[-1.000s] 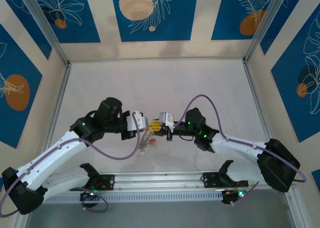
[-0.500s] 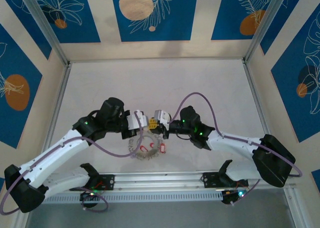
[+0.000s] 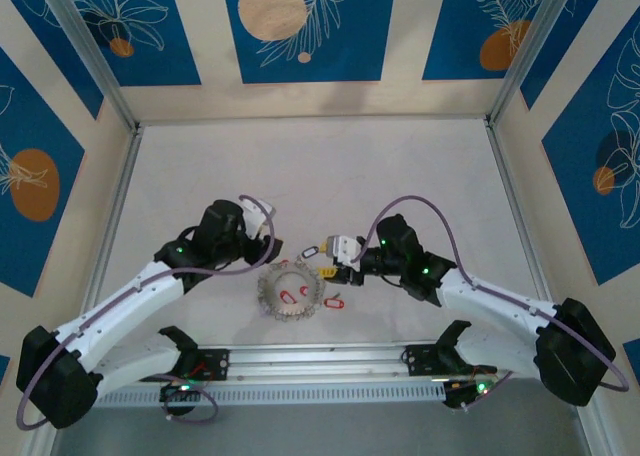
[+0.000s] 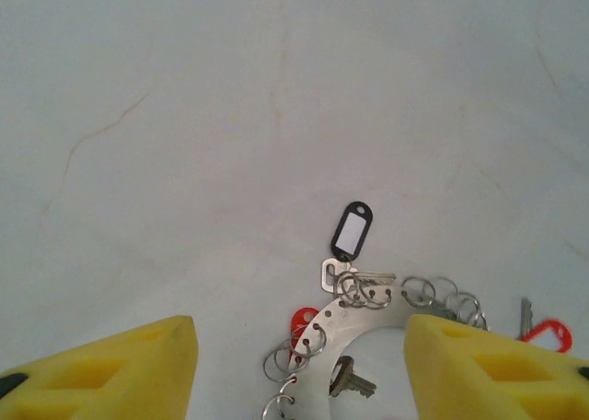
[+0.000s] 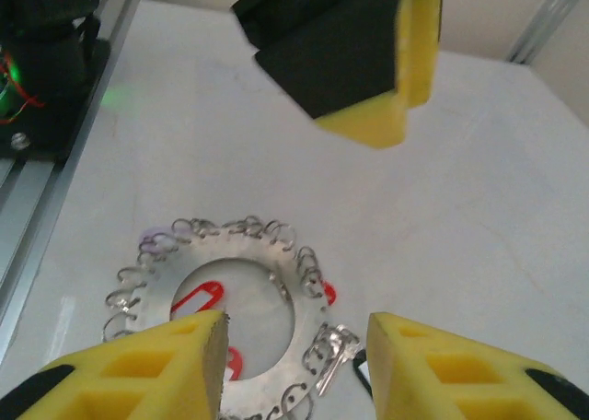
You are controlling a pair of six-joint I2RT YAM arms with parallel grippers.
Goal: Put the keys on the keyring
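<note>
The keyring [image 3: 272,288], a flat silvery ring with small wire loops around its rim, lies on the table between the arms. Two red key tags [image 3: 291,296] rest inside its hole, and a third [image 3: 335,302] lies just right of it. A black tag with a white label [image 3: 310,250] sits at its far edge. My left gripper [image 3: 262,219] hangs open up and left of the ring, which shows between its fingers [image 4: 299,337]. My right gripper [image 3: 330,260] is open over the ring's right side [image 5: 296,326]. Neither holds anything.
A silver metal key [image 4: 352,379] lies in the ring's hole, and another [image 5: 334,354] hangs from the rim by the black tag [image 4: 352,231]. The metal rail [image 3: 320,361] runs along the near edge. Bare table stretches to the back wall.
Both grippers were shut on the raised keyring. They let it go above the table, opened, and drew apart; the left one backed up and left, the right one to the right.
</note>
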